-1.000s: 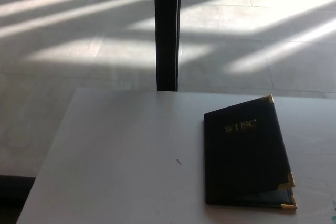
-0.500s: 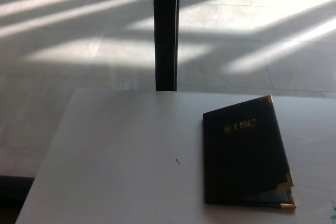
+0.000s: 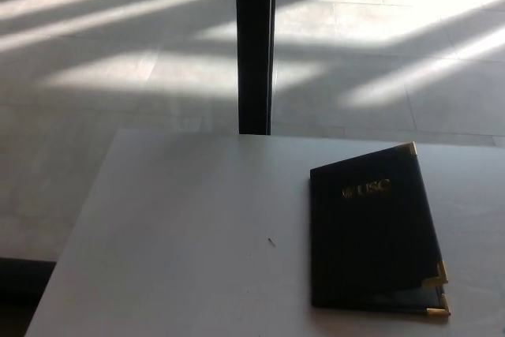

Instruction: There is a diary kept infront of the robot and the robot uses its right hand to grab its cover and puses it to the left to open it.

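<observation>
The diary [image 3: 372, 230] lies on the white table [image 3: 181, 234], to the right of the dark post [image 3: 255, 45] that rises behind the table's far edge. Its dark cover, with gold lettering and brass corners, sits slightly raised along the right edge. Neither robot hand is visible.

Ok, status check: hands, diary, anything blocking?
Both hands out of view. Diary slightly open on the table, right of centre, cover untouched. Only a tiny speck to its left; nothing blocking.
</observation>
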Tool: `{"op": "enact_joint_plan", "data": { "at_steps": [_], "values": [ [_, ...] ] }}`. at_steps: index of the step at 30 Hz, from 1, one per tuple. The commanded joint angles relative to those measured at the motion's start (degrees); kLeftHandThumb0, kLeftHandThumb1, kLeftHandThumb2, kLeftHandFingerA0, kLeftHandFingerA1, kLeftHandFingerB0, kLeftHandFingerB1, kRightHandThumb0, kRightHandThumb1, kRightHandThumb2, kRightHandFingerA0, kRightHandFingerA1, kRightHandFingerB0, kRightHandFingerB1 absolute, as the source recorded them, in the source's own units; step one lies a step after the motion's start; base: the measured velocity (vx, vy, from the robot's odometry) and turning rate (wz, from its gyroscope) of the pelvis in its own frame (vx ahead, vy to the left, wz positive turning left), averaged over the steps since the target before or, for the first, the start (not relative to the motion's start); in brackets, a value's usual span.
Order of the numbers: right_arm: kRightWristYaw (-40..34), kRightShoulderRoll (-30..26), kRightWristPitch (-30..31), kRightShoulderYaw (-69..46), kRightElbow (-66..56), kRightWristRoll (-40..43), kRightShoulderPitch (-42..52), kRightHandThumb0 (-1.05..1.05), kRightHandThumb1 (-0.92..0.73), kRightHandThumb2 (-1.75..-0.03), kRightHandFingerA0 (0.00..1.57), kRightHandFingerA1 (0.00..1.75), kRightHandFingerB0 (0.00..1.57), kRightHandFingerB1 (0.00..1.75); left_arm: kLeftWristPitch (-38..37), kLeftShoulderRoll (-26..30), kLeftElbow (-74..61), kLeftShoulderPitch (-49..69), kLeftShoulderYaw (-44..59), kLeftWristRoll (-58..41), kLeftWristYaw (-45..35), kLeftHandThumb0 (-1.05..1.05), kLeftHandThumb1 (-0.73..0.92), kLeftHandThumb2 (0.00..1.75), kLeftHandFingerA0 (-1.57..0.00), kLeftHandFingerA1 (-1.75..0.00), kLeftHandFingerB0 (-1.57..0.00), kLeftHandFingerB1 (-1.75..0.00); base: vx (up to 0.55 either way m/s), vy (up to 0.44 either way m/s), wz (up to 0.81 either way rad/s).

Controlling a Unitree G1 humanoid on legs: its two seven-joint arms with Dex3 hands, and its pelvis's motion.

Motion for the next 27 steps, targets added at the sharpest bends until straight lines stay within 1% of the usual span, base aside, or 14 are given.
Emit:
{"op": "enact_joint_plan", "data": {
  "at_steps": [1, 4, 5, 6, 7, 8, 9, 11, 12, 13, 18, 20, 21, 27],
  "values": [
    [-11.89, 5.63, 13.51, 9.66, -16.99, 7.99, -7.81, -0.82, -0.92, -0.83, 0.65, 0.7, 0.5, 0.62, 0.29, 4.06, 2.09, -1.06, 3.01, -5.65, -0.31, -1.05, 0.92, 1.19, -0.23, -1.66, -0.12, -1.34, 0.0, 0.0, 0.0],
    [-11.27, 9.01, 14.66, 13.17, -19.46, 9.08, -7.93, -0.83, -0.92, -0.75, 0.44, 0.61, 0.35, 0.49, 0.05, 4.03, 2.21, -1.11, 2.97, -5.31, 0.63, -1.05, 0.92, 1.2, -0.31, -1.68, -0.18, -1.37, 0.0, 0.0, 0.0],
    [-10.64, 9.63, 15.4, 14.43, -19.95, 9.3, -7.64, -0.84, -0.91, -0.74, 0.39, 0.6, 0.31, 0.45, 0.23, 3.97, 2.14, -1.29, 3.39, -5.7, 1.0, -0.89, 0.7, 1.54, -0.37, -1.16, 0.0, -0.88, 0.0, 0.0, 0.0],
    [-10.41, 10.24, 16.05, 15.51, -20.21, 8.99, -7.21, -0.83, -0.78, -1.08, 0.32, 0.58, 0.27, 0.5, 0.34, 3.99, 2.23, -1.34, 3.62, -5.98, 0.5, -1.05, 0.92, 1.19, -0.27, -1.66, -0.16, -1.38, 0.0, 0.0, 0.0],
    [-8.53, 10.78, 16.87, 17.85, -19.64, 8.5, -6.5, -0.83, -0.92, -0.75, 0.31, 0.48, 0.21, 0.37, -0.15, 3.95, 2.34, -1.18, 3.4, -5.81, 0.06, -1.05, 0.92, 1.19, -0.28, -1.67, -0.16, -1.39, 0.0, 0.0, 0.0],
    [-8.51, 10.82, 17.05, 18.17, -19.73, 8.57, -6.36, -0.83, -0.92, -0.75, 0.31, 0.48, 0.21, 0.37, -0.22, 3.97, 2.4, -1.17, 3.31, -5.87, 0.01, -1.05, 0.92, 1.19, -0.28, -1.67, -0.16, -1.39, 0.0, 0.0, 0.0],
    [-9.18, 11.22, 17.75, 18.88, -19.74, 8.5, -6.45, -0.8, -0.92, -0.75, 0.34, 0.5, 0.23, 0.38, -0.1, 3.95, 2.35, -1.25, 3.39, -6.06, 0.38, -0.97, 0.71, 1.57, -0.31, -1.16, 0.0, -0.92, 0.0, 0.0, 0.0],
    [-8.31, 13.21, 18.89, 21.1, -18.19, 9.18, -6.1, -0.76, -0.92, -0.78, 0.37, 0.56, 0.22, 0.41, -0.09, 4.08, 2.5, -1.25, 3.5, -6.38, 0.5, -1.05, 0.73, 1.61, -0.27, -1.19, 0.0, -0.98, 0.0, 0.0, 0.0],
    [-7.91, 13.56, 18.92, 21.85, -17.73, 8.89, -5.78, -0.75, -0.92, -0.79, 0.37, 0.57, 0.23, 0.42, 0.06, 4.22, 2.56, -1.18, 3.2, -6.22, 0.1, -0.87, 0.65, 1.5, -0.26, -1.08, 0.0, -0.87, 0.0, 0.0, 0.0],
    [-7.15, 14.0, 18.67, 22.87, -17.21, 8.38, -5.2, -0.75, -0.92, -0.8, 0.39, 0.59, 0.24, 0.43, 0.27, 4.31, 2.64, -1.24, 3.29, -6.45, -0.07, -1.05, 0.92, 1.19, -0.25, -1.67, -0.15, -1.38, 0.0, 0.0, 0.0],
    [-6.56, 16.02, 19.16, 25.47, -14.52, 8.22, -3.71, -0.8, -0.92, -0.75, 0.42, 0.6, 0.25, 0.43, -0.04, 4.38, 3.16, -1.44, 3.06, -7.06, 0.25, -1.05, 0.92, 1.18, -0.22, -1.71, -0.15, -1.39, 0.0, 0.0, 0.0],
    [-7.44, 17.88, 19.09, 26.56, -12.42, 7.67, -3.71, -0.79, -0.92, -0.75, 0.46, 0.58, 0.33, 0.43, -0.13, 4.35, 2.95, -1.24, 2.68, -7.26, -0.05, -1.05, 0.92, 1.18, -0.25, -1.68, -0.15, -1.4, 0.0, 0.0, 0.0],
    [-7.38, 18.56, 18.9, 27.08, -11.84, 7.36, -3.49, -0.81, -0.92, -0.74, 0.45, 0.6, 0.31, 0.46, -0.21, 4.35, 2.99, -1.25, 2.67, -7.37, 0.03, -0.89, 0.67, 1.51, -0.31, -1.11, 0.0, -0.87, 0.0, 0.0, 0.0],
    [-6.89, 22.54, 18.38, 30.07, -9.1, 6.64, -2.34, -0.79, -0.91, -0.74, 0.43, 0.61, 0.28, 0.45, 0.11, 4.54, 3.12, -1.47, 2.14, -7.93, 1.23, -0.98, 0.74, 1.59, -0.28, -1.16, 0.0, -0.93, 0.0, 0.0, 0.0]
  ]
}}
